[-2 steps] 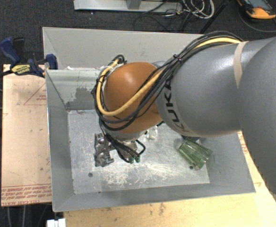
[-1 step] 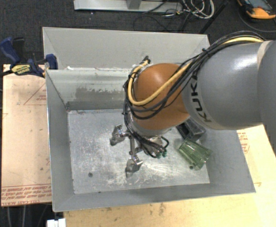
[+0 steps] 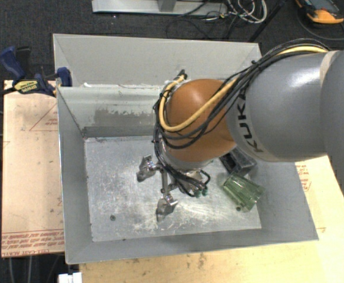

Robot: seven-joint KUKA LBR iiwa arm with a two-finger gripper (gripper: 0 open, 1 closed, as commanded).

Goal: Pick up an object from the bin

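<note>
Bin: a grey metal bin (image 3: 72,175) with sloping walls and a scuffed, pale-flecked floor, most of it bare.
Arm: the grey arm (image 3: 290,111) comes in over the right wall, and its orange cover (image 3: 198,119), wrapped with yellow and black cables (image 3: 172,108), hangs over the middle of the bin.
Gripper: the gripper (image 3: 155,188) sits low over the floor, just front of the bin's centre and a little toward the left wall.
Pincer state: released. The two metal fingers (image 3: 144,171) stand spread apart, one nearer the left wall and one nearer the front wall, with bare floor between them and nothing held.
Nearest thing: a pale green see-through block (image 3: 241,191), oblong, lying flat on the floor by the right wall, closer to the front right corner than to the back.
Its long axis: diagonal, with one end pointing toward the middle of the bin and the other toward the front right corner.
Relation to gripper: the green block lies apart from both fingers, on the side toward the right wall, and neither finger touches it.
Other thing: a dark box-like thing (image 3: 238,161) lies just behind the green block, partly hidden under the arm; what it is cannot be told.
</note>
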